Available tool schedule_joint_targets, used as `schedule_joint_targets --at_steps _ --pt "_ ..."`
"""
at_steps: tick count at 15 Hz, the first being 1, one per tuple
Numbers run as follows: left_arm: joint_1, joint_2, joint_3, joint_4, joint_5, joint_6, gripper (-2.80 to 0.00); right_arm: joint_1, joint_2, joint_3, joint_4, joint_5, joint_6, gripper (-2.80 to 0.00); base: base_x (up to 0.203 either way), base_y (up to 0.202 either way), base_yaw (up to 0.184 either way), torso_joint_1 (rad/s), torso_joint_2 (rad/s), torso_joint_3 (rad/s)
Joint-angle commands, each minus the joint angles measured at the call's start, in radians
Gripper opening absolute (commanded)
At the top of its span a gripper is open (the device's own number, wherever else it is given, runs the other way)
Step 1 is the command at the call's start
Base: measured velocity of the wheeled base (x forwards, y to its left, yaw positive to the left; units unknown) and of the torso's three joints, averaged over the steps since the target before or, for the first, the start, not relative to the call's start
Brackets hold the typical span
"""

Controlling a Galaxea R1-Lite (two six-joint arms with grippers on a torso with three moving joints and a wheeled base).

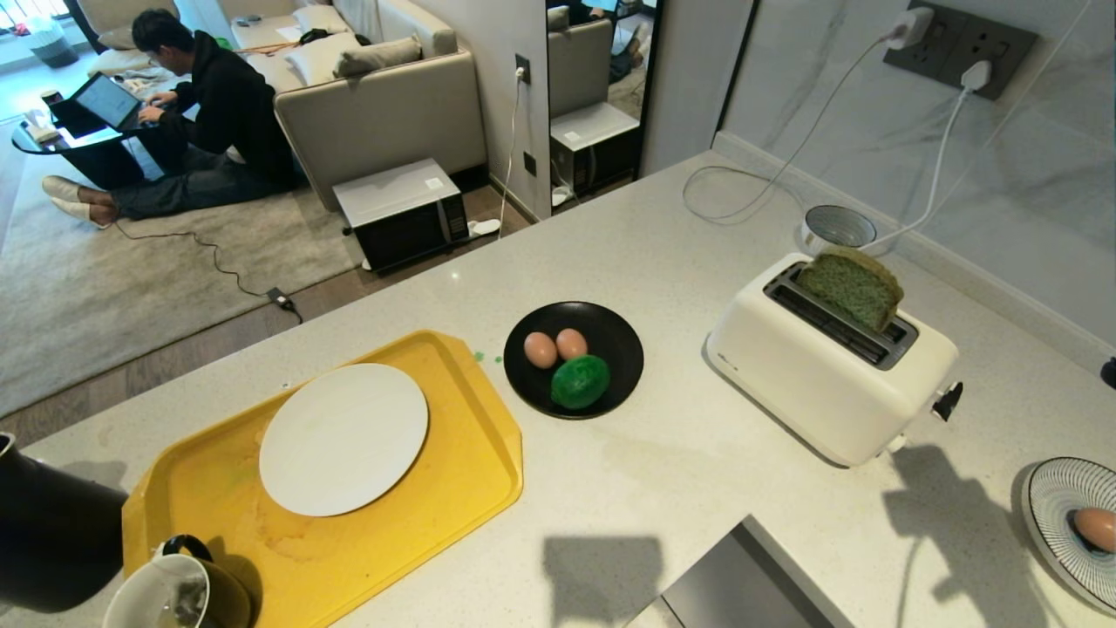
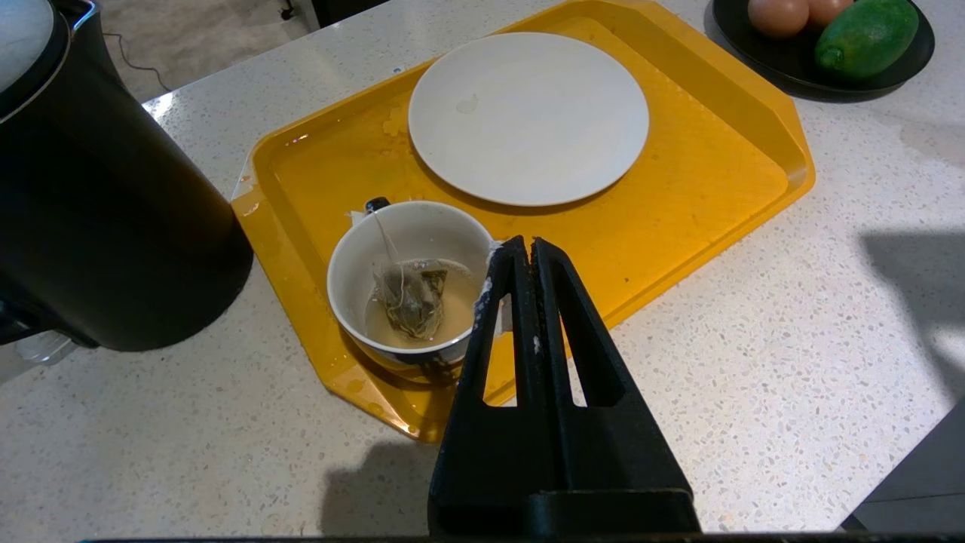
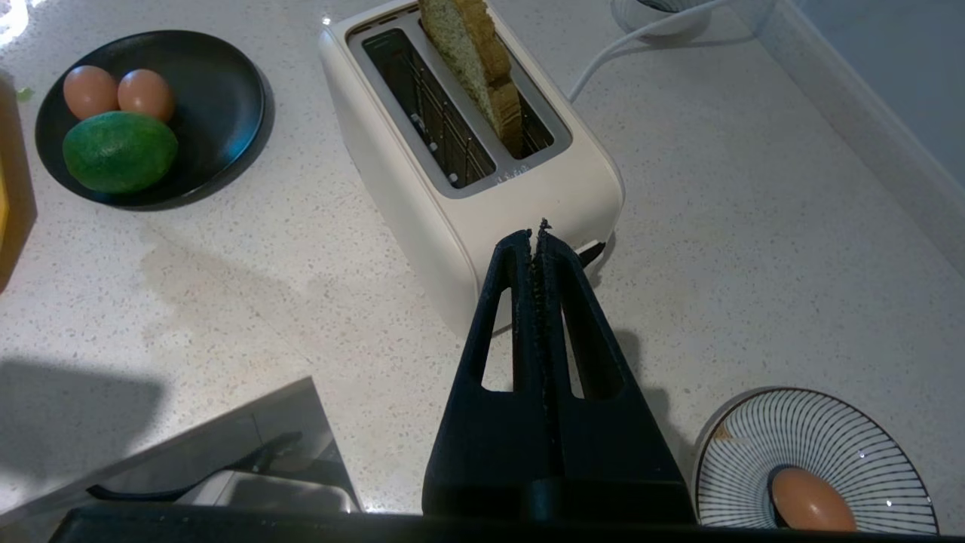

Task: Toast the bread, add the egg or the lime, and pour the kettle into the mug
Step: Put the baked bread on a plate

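A pale speckled stone counter (image 1: 697, 488) is occupying the foreground, with a living area lying beyond its far edge. Nearest the robot on its left, the black kettle (image 1: 48, 532) is standing on the counter just beside a yellow tray (image 1: 453, 471). The mug (image 2: 411, 283) is sitting on the tray's near corner, holding a teabag in pale liquid; a bare white plate (image 1: 344, 439) is resting further in on the tray. The left gripper (image 2: 525, 243) is hanging above the tray next to the mug, fingers pressed together, gripping nothing. On the near right, a striped dish (image 3: 810, 445) is carrying one egg (image 3: 810, 501). The right gripper (image 3: 537, 230) is hovering by the lever end of the cream toaster (image 1: 828, 366), jaws closed and empty. The bread (image 1: 850, 286) is standing upright in the toaster's rear slot, its top protruding. At mid-counter, a black plate (image 1: 610, 336) is holding two more eggs with the lime (image 1: 580, 381) touching them. Farther back, a small cup (image 1: 837, 228) is sitting near the wall. Beyond the counter, a person (image 1: 209, 113) is sitting on the floor at a laptop.
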Motion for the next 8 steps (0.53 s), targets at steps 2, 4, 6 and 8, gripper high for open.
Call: schedule_joint_targets --at_steps 2,4,6,8 --pt "0.000 0.001 0.000 0.000 0.000 0.000 -2.80 0.000 0.012 -0.001 -0.003 0.006 -0.007 -2.80 0.000 0.000 0.000 0.000 0.00 0.000" --pt "0.000 -0.001 0.000 0.000 0.000 0.000 -2.80 -0.001 0.035 -0.008 -0.006 0.006 -0.007 -2.80 0.000 0.000 0.000 0.000 0.00 0.000" --pt "0.000 0.001 0.000 0.000 0.000 0.000 -2.80 -0.001 0.077 -0.024 -0.012 0.008 -0.007 -2.80 0.000 0.000 0.000 0.000 0.00 0.000" --pt "0.000 0.001 0.000 0.000 0.000 0.000 -2.80 -0.001 0.143 -0.047 -0.060 0.008 -0.014 -2.80 0.000 0.000 0.000 0.000 0.00 0.000"
